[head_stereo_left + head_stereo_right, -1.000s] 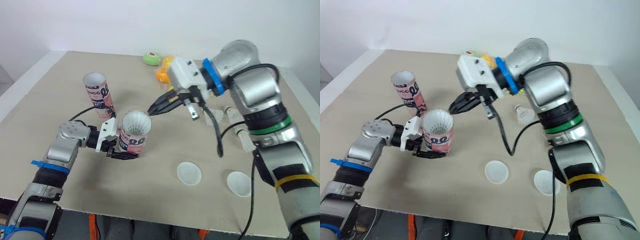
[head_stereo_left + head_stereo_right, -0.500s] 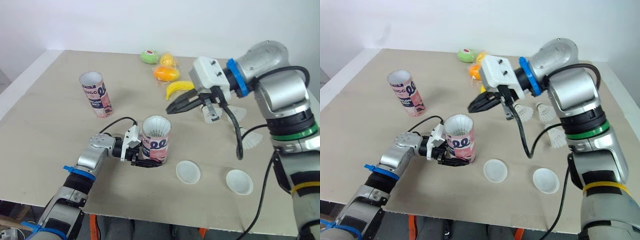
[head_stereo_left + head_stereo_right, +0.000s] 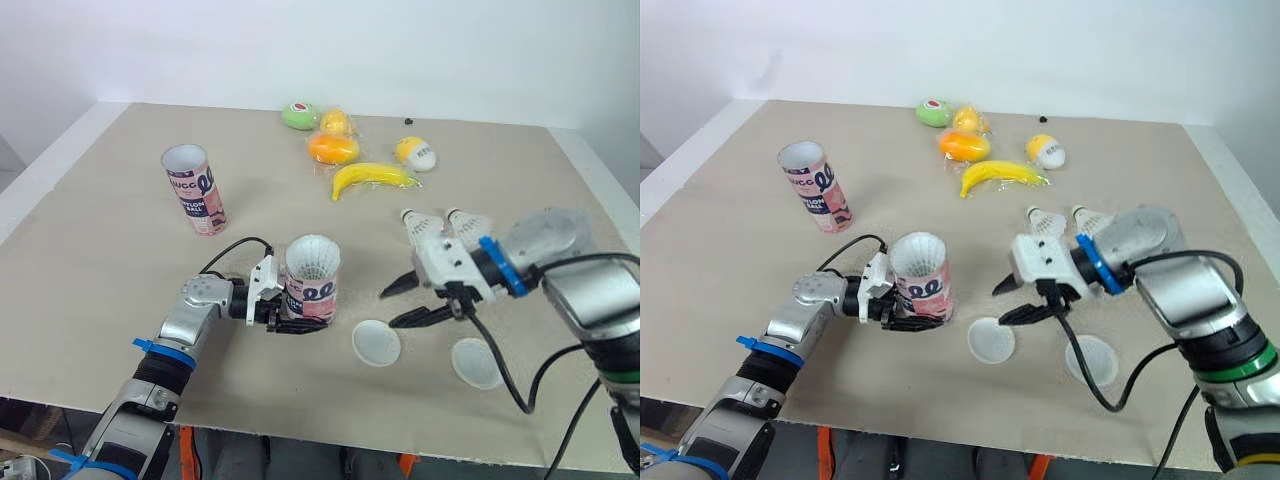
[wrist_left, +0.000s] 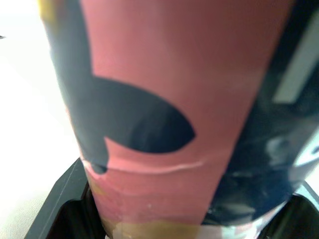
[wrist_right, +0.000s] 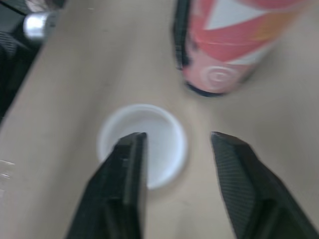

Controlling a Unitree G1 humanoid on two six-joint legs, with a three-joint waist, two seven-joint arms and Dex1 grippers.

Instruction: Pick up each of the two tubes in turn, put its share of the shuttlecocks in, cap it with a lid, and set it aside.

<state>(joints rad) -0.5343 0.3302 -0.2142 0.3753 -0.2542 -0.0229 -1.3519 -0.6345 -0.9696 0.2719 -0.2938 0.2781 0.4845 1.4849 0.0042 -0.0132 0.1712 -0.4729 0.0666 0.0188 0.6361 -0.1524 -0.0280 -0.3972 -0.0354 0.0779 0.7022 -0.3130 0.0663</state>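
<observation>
Left gripper (image 3: 288, 322) is clamped around the foot of the pink tube (image 3: 312, 288), keeping it upright on the table (image 3: 100, 260), likely to steady it for capping. The tube sits between the two grippers, pink with dark print, a white shuttlecock (image 3: 312, 252) filling its open mouth. Right gripper (image 3: 388, 308), fingers spread, is poised just over the near lid (image 3: 376, 344), apparently to take it. The second tube (image 3: 195, 190) stands well beyond the left gripper.

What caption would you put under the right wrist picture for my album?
Open right gripper poised over a white lid, close to the pink tube.
</observation>
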